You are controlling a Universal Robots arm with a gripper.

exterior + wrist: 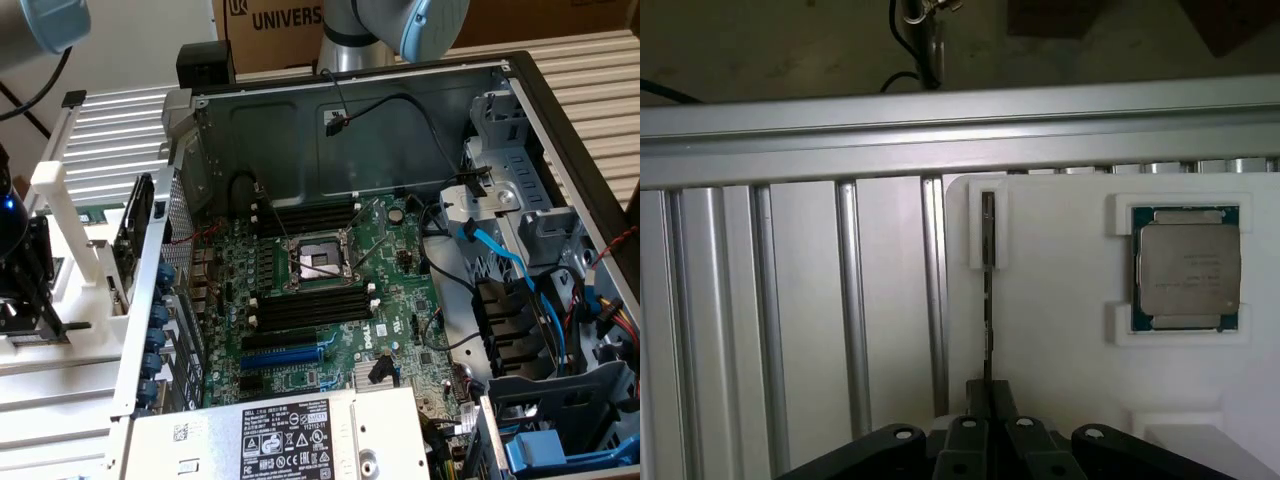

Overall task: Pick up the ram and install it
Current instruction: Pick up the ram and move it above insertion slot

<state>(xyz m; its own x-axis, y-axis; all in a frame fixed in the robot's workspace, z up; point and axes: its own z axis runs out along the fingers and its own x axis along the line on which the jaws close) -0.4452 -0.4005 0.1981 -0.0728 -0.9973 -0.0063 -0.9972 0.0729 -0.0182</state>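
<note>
One gripper [27, 312] hangs at the exterior view's left edge, low over a white holder [75, 250] on the ribbed table [110, 150], beside the open case [520, 120]. Inside the case lies the motherboard [400, 290], with black slots [305, 305] on either side of the socket [318, 262].

From the wrist, the ram [987, 290] stands on edge in a narrow groove of the holder [1060, 330], its far end in a raised bracket. The gripper [987, 400] is clenched on the ram's near end, fingers [965, 435] pressed to both faces. A processor [1188, 265] sits in its own recess, apart from the ram.
</note>
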